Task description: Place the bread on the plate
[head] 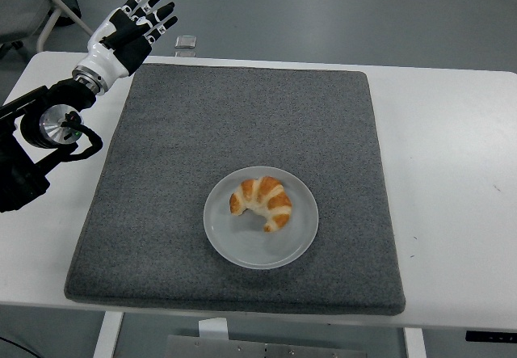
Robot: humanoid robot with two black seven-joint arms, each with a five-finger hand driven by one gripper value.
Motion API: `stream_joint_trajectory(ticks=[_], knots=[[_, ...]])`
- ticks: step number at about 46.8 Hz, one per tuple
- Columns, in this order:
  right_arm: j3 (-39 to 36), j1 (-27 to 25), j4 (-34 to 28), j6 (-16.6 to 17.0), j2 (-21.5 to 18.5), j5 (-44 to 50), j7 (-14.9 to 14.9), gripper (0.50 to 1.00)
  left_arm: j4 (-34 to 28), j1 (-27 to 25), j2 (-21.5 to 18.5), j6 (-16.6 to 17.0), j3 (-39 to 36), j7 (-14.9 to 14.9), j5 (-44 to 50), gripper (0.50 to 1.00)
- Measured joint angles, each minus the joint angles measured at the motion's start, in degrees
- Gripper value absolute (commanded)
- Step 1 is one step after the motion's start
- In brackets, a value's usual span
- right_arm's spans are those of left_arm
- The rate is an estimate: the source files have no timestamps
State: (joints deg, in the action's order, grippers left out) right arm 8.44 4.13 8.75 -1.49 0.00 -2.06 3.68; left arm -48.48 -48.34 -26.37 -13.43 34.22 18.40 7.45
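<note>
The bread (261, 203), a light, soft, crumbly croissant, is lying on the plate (299, 245) at lower centre; gripping its thick middle gently seems best. The left hand (129, 25) is hovering upper left, its 5 fingers spread wide, holding nothing.

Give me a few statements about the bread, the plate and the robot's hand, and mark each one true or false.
1. The croissant lies on the plate. True.
2. The left hand grips the croissant. False: its fingers are spread, empty, up at the far left corner of the mat.
3. The plate sits on the grey mat. True.
4. The right hand reaches over the plate. False: no right arm is in view.
</note>
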Motion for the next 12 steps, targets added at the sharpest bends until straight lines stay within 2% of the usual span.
stream_joint_trajectory(ticks=[12], knots=[[0.02, 0.00, 0.02, 0.02, 0.00, 0.08, -0.01, 0.930, 1.10, 0.78, 0.00, -0.10, -0.02, 0.15, -0.76, 0.990]])
